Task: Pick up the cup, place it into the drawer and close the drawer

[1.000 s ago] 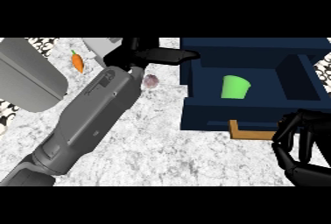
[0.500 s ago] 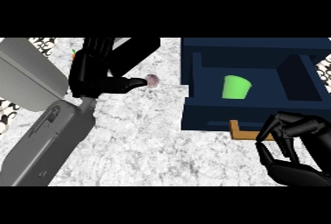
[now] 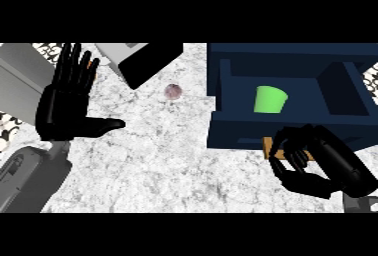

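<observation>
Green cup (image 3: 269,99) is sitting upright inside the open navy drawer (image 3: 229,135), so I'm working the close now. My right hand (image 3: 319,162) is sitting at the drawer front by the tan handle (image 3: 267,148), fingers curled w/ thumb below, gripping nothing I can confirm. I'm aiming to push square on the front, w/o skewing it. Left hand (image 3: 68,105) is still moving left, open, fingers straight, thumb out, near a small pinkish object (image 3: 173,91).

White marbled counter (image 3: 170,160) with a small purplish object (image 3: 173,91)
</observation>
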Robot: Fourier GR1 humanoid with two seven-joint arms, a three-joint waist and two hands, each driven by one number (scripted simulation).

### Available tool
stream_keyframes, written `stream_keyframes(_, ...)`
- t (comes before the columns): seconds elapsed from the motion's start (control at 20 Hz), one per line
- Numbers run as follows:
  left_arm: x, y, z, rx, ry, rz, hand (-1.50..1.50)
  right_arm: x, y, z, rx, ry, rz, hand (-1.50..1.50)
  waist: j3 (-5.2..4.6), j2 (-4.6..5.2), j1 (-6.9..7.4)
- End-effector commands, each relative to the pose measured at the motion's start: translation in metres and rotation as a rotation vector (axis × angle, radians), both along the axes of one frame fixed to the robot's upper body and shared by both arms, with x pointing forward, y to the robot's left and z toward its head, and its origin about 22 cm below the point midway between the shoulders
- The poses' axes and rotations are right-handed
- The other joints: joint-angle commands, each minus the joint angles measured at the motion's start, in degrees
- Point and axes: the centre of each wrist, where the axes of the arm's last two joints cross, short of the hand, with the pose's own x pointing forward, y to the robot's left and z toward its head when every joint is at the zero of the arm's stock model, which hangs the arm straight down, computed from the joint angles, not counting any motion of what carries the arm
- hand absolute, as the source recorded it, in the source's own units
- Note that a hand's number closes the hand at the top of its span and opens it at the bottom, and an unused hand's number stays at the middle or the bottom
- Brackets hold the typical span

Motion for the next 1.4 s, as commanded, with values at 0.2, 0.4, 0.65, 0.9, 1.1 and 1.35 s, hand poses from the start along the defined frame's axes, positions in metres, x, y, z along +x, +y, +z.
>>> stream_keyframes(0.2,-0.023,0.066,-0.019,0.011,0.016,0.007,-1.50,0.020,0.013,-0.055,-0.183,-0.031,0.008,1.50,-0.01,0.16,-1.41)
stream_keyframes(0.4,-0.046,0.076,-0.031,0.022,0.010,0.019,-1.50,0.049,0.023,-0.079,-0.237,0.010,-0.027,-1.50,0.00,0.15,-1.03)
stream_keyframes(0.65,-0.039,0.105,-0.032,-0.012,-0.001,0.038,-1.50,0.076,0.000,-0.097,-0.312,0.052,-0.026,-1.50,0.00,0.30,-1.24)
stream_keyframes(0.9,-0.065,0.090,-0.052,-0.019,0.017,0.011,-1.50,0.113,0.033,-0.107,-0.307,0.081,-0.036,-1.50,0.02,0.25,-0.62)
stream_keyframes(1.1,-0.049,0.095,-0.049,-0.013,0.008,0.008,-1.50,0.130,0.008,-0.121,-0.285,0.098,-0.027,-1.50,0.03,0.44,-0.79)
stream_keyframes(1.35,-0.056,0.104,-0.044,-0.037,0.006,-0.020,-1.50,0.163,-0.003,-0.098,-0.226,0.127,-0.037,-1.50,0.08,0.82,0.47)
